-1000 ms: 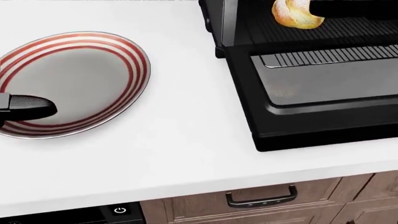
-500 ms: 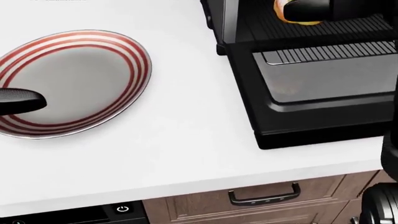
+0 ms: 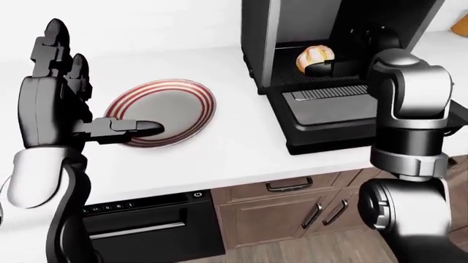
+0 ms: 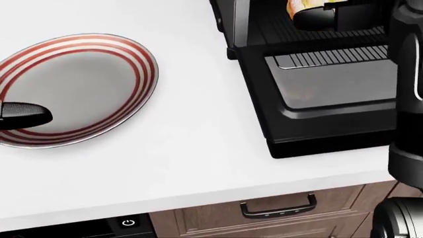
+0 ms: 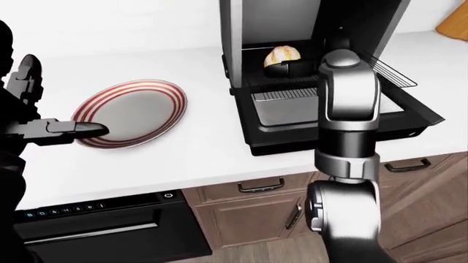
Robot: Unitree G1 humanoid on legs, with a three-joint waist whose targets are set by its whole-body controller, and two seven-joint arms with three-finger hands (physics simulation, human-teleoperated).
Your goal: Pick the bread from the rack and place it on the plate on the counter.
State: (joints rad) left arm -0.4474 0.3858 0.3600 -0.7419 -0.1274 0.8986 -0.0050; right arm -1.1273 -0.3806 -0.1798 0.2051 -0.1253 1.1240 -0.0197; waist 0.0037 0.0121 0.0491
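The bread, a golden round roll, sits on the rack inside the black toaster oven. My right hand reaches into the oven. One dark finger lies across the roll's lower side, and the other fingers are hidden. The red-ringed grey plate lies on the white counter, left of the oven. My left hand is open, with its fingers upright at the left. Its thumb pokes over the plate's left part.
The oven's door lies open and flat toward the counter's edge. My right forearm stands over its right side. Wooden drawers with a dark handle sit below the counter, and a black appliance panel is at lower left.
My right hand has moved left and down onto the bread, and its finger now covers the roll's lower part. My right forearm has come into the head view at the right. The left hand has barely moved.
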